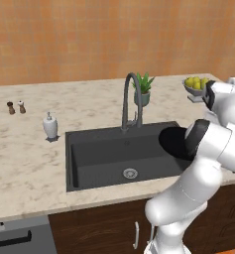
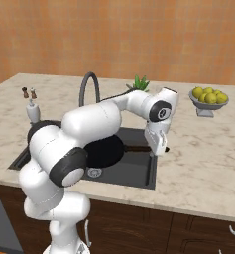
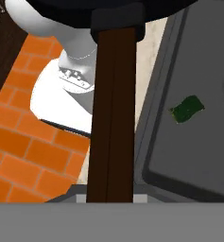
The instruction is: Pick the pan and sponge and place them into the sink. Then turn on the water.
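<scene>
- The end effector is pinched on the long brown handle of the pan, near the handle's outer end, just over the sink's right rim.
- The pan's black disc hangs over the right half of the sink, above the basin floor.
- The sponge lies on the sink floor.
- The faucet stands at the sink's back rim.
- On the marble worktop: a soap dispenser by the sink's back-left corner, 2 shakers further left, a plant behind the faucet, and a lemon bowl toward the back-right.
- An orange wall rises behind.
</scene>
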